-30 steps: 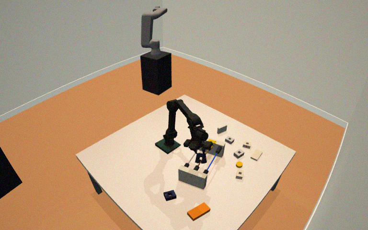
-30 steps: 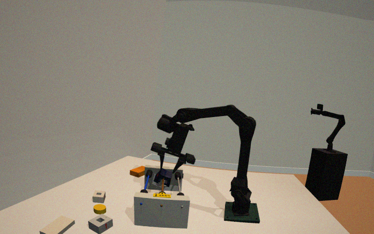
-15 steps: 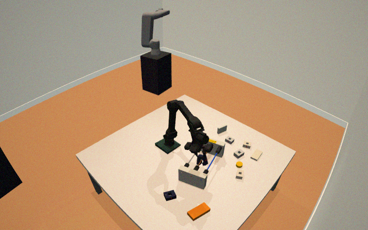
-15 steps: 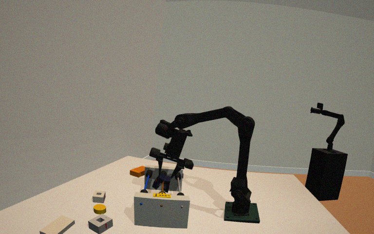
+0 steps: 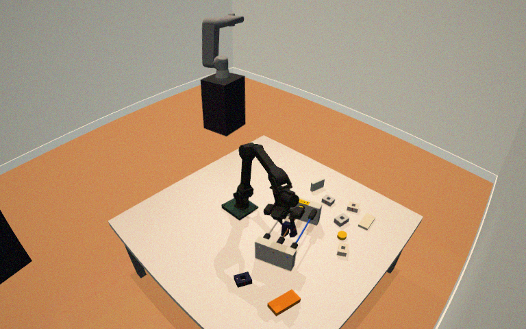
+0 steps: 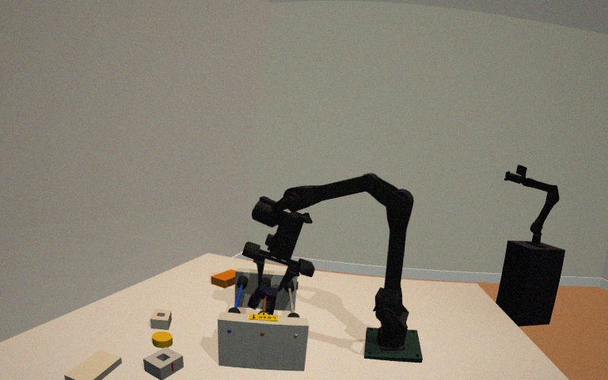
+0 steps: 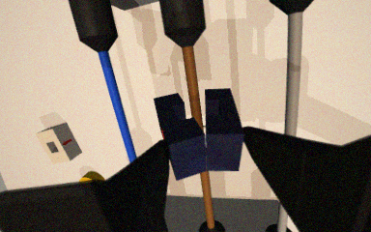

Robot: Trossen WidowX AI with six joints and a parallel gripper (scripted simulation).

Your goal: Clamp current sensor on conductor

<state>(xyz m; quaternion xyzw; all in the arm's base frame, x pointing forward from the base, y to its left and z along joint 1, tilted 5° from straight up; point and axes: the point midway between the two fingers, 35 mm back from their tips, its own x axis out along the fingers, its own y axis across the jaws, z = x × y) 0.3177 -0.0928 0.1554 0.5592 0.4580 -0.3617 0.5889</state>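
Currently: open sensor clamped in pincer, astride brown conductor

From left to right in the wrist view: a blue conductor [image 5: 304, 231] [image 6: 238, 297] [image 7: 117, 106]; the dark split-core sensor [image 5: 285, 228] [image 6: 269, 299] [image 7: 224, 150], gripped in the pincer [image 5: 288, 227] [image 6: 270, 289] [image 7: 205, 139], directly between its fingertips, its open halves straddling the brown conductor [image 6: 264, 305] [image 7: 190, 72], long axis seemingly across the squeeze; then a grey conductor [image 5: 272, 228] [image 6: 290, 300] [image 7: 294, 72]. Latching likely needs lowering first.

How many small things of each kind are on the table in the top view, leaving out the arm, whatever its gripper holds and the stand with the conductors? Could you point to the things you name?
Pale blocks with a hole [image 5: 324, 201] [image 5: 350, 208] [image 5: 337, 221] [image 5: 342, 253] [image 6: 165, 324] [image 6: 156, 369] [image 7: 72, 147]: 4
Dark block with a hole [image 5: 243, 284]: 1
Orange slab [image 5: 284, 301] [image 6: 223, 279]: 1
Cream slab [image 5: 366, 221] [image 6: 93, 365]: 1
Yellow disc [image 5: 341, 235] [image 6: 162, 339] [image 7: 92, 177]: 1
Grey upright plate [image 5: 317, 185]: 1
Total: 9
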